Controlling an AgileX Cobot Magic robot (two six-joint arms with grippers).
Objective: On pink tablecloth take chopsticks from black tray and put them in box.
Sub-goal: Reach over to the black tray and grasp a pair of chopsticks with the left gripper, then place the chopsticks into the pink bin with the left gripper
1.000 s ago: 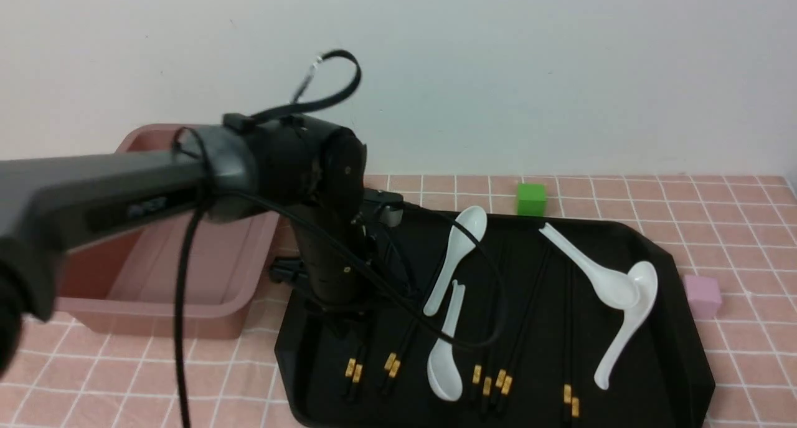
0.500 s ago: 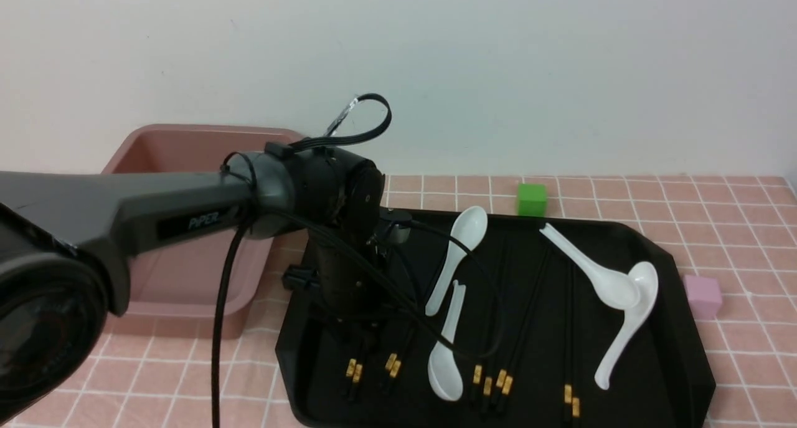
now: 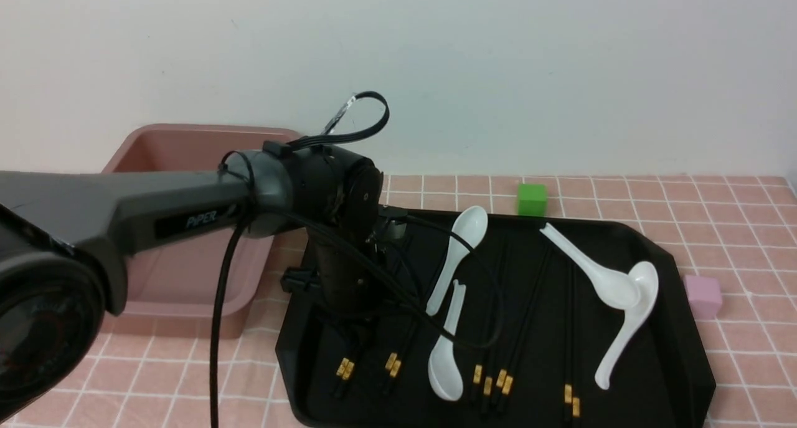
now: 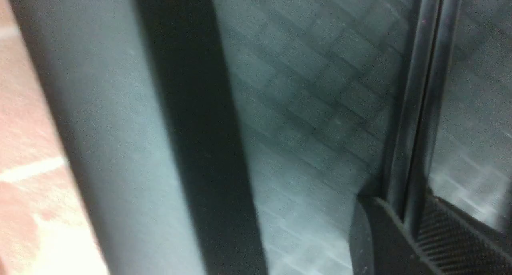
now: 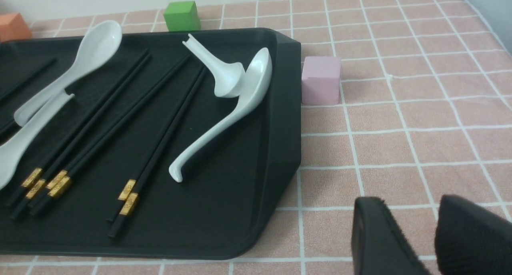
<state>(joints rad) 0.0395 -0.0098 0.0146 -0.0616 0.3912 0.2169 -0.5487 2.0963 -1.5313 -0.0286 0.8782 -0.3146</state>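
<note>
The black tray (image 3: 697, 353) lies on the pink tablecloth (image 3: 735, 228) and holds several chopsticks and white spoons. My left gripper (image 3: 356, 325) is down at the tray's left part, mostly hidden behind its wrist. In the left wrist view it (image 4: 414, 211) is shut on the leftmost pair of chopsticks (image 4: 420, 107), whose gold bands show in the front view (image 3: 344, 369). The box (image 3: 187, 147) stands left of the tray, behind the arm. My right gripper (image 5: 410, 205) is open and empty over the cloth, right of the tray (image 5: 280, 107).
Other chopsticks lie as a pair (image 3: 392, 362), a group of four (image 3: 492, 378) and a pair (image 3: 570, 397). Several white spoons (image 3: 464, 241) (image 3: 629, 328) lie among them. A green cube (image 3: 531, 199), a pink cube (image 3: 702, 296) and an orange cube (image 5: 14, 26) stand round the tray.
My left arm came down onto the tray's left part. The leftmost pair's gold ends have since shifted a little to the left. Everything else is still.
</note>
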